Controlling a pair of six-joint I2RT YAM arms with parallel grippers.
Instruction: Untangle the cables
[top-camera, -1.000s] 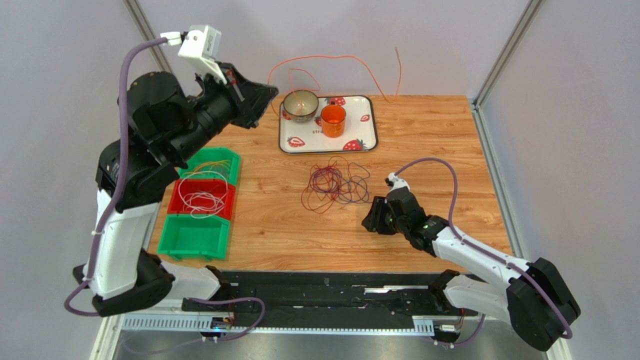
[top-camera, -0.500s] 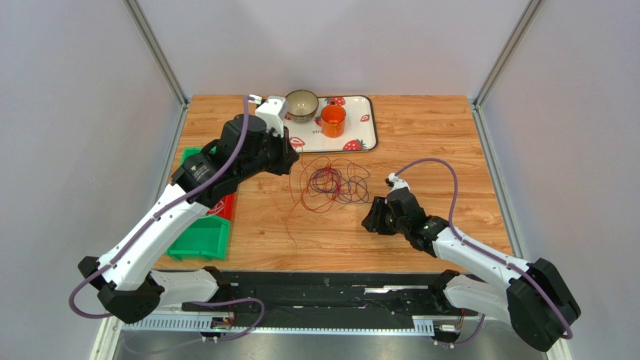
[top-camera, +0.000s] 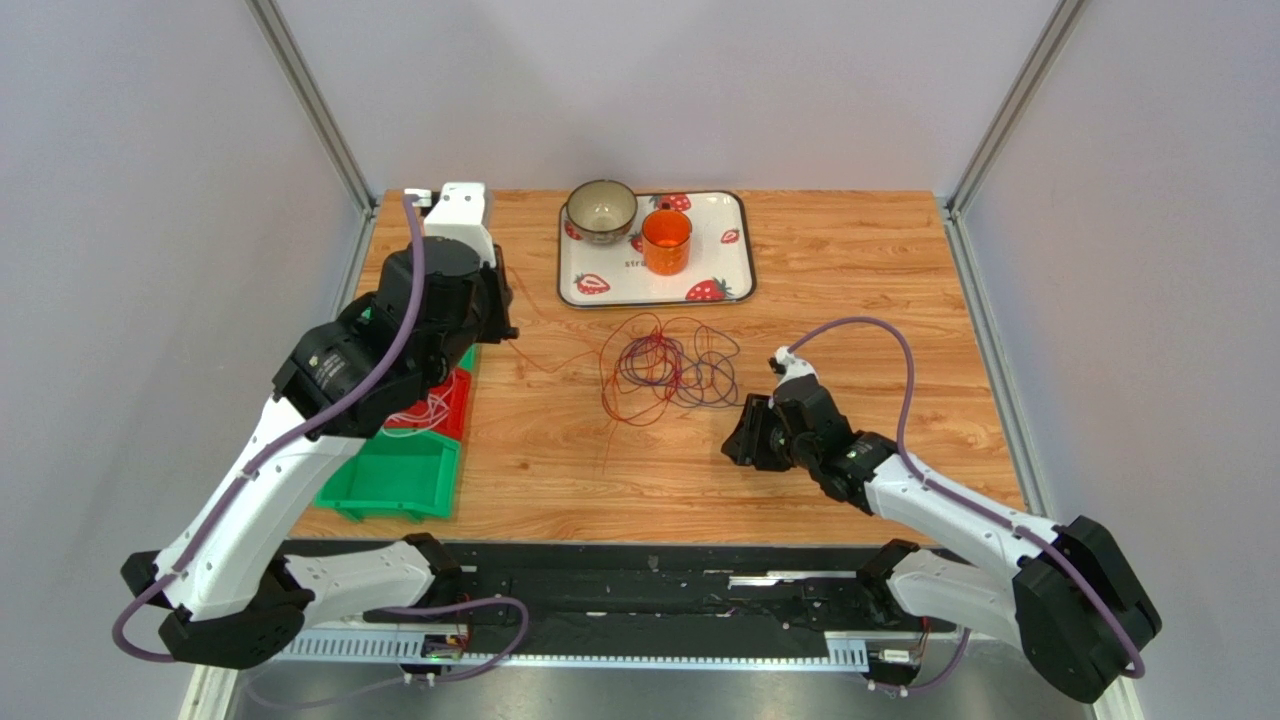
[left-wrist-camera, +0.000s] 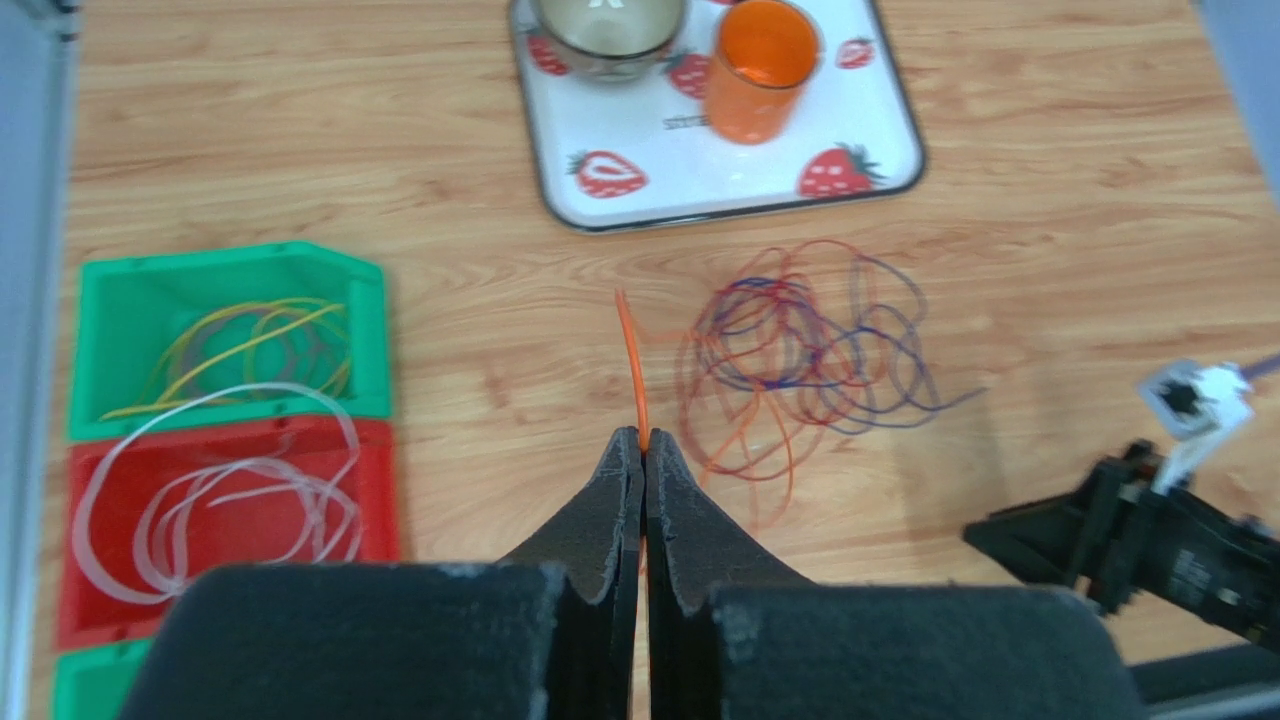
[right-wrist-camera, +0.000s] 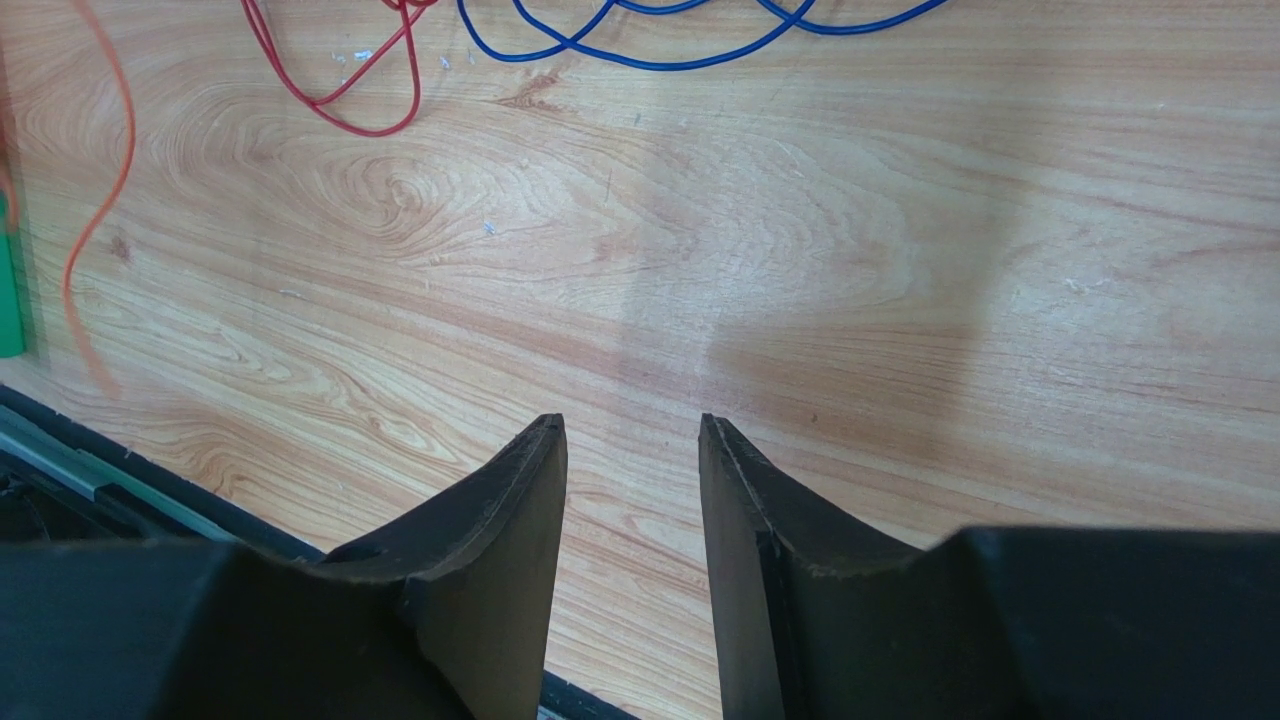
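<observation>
- Two sets of fingers, what's their status?
- Left fingers (left-wrist-camera: 601, 510) pressed together, clamped on one orange cable (left-wrist-camera: 633, 368). The strand leaves the tips and runs out across the worktop (top-camera: 872, 270) toward the tangle (top-camera: 669, 368).
- Right?
- Right fingers (right-wrist-camera: 496, 525) apart with nothing between them, low over bare wood just right of the tangle. Can't tell if they touch the surface.
- Where's the tangle sitting?
- Mid-worktop, just in front of the strawberry tray (left-wrist-camera: 706, 173). It's loose overlapping loops, dark red and purple-blue with orange mixed in. The right wrist view catches a red loop (right-wrist-camera: 338, 98) and a blue loop (right-wrist-camera: 676, 60) at its top edge.
- Anything sorted?
- Bins in a row at the left edge. Green bin (left-wrist-camera: 368, 338) holds yellow cables (left-wrist-camera: 256, 338). Red bin (left-wrist-camera: 379, 510) beside it holds white cables (left-wrist-camera: 226, 495). Another green bin (top-camera: 383, 477) sits nearest the arm bases. The left arm reaches over that row.
- On the tray?
- Bowl (left-wrist-camera: 609, 18) and orange cup (left-wrist-camera: 763, 68), side by side at the far end.
</observation>
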